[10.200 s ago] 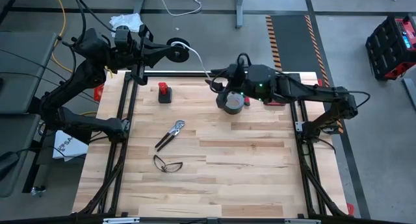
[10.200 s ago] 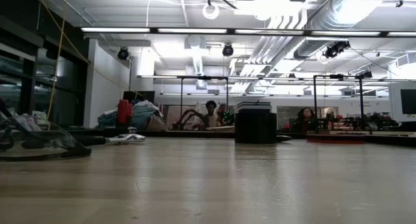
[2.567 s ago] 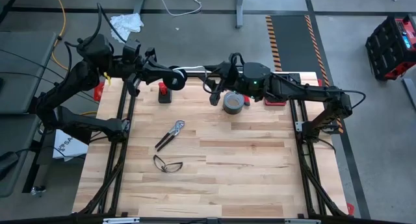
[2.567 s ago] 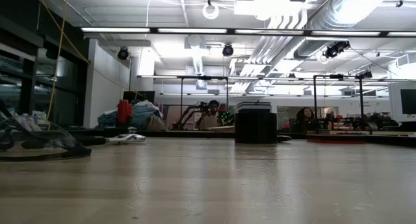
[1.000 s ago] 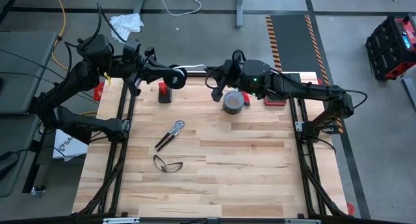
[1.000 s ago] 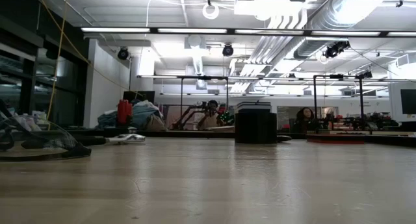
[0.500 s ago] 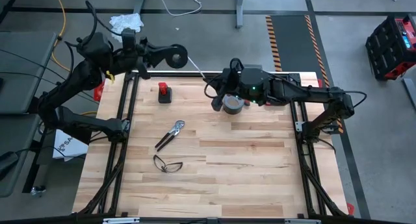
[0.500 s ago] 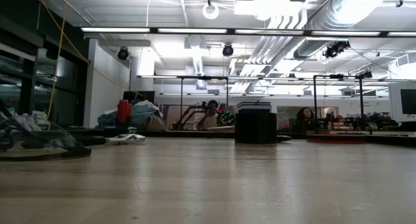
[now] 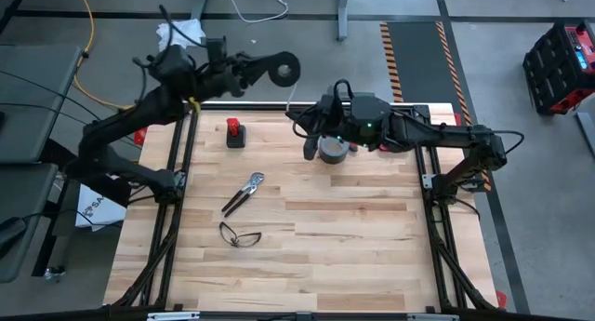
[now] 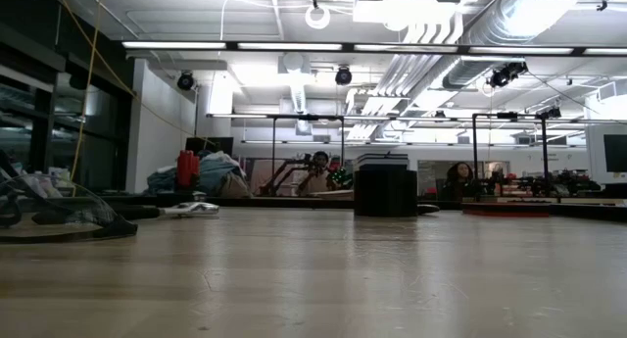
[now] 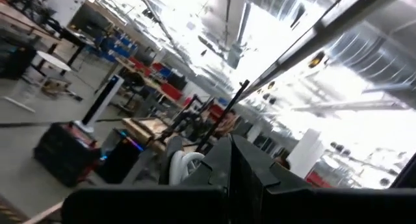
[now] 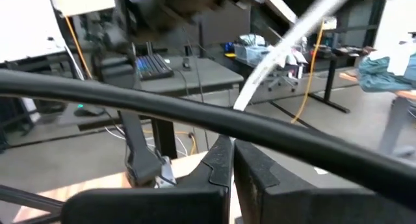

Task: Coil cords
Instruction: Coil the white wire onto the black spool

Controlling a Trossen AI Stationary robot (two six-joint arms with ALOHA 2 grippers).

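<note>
A small black round spool (image 9: 284,68) with white cord wound on it (image 11: 184,164) hangs in the air just beyond the table's far edge, at the tip of my left gripper (image 9: 269,72), which is shut on it. A thin white cord (image 12: 286,42) runs from the spool toward my right gripper (image 9: 303,117). That gripper hovers over the table's far edge beside the grey tape roll (image 9: 332,149) and is shut on the cord. Neither gripper shows in the low view. My left gripper holds the spool at its fingertips (image 11: 231,160); the fingers themselves hide which part they are on. They reach out from the table's left, tipped slightly upward. The spool is lifted clear of the table. My right gripper pinches the white cord (image 12: 242,102) between its two shut fingers (image 12: 224,149); a black cable crossing the wrist view hides the exact spot. The fingers lie level and come from the table's right. The cord runs straight from them toward the spool, off the table.
A red and black object (image 9: 235,132) stands at the far left of the table. Pliers (image 9: 244,193) and glasses (image 9: 240,235) lie left of the middle. A red item (image 9: 395,142) lies under my right arm. The near and right parts of the table (image 9: 372,256) are bare wood.
My left gripper has swung the spool a little farther out beyond the far edge and toward the right, rolling as it went. The spool now hangs farther right, closer to my right gripper, which has shifted only slightly.
</note>
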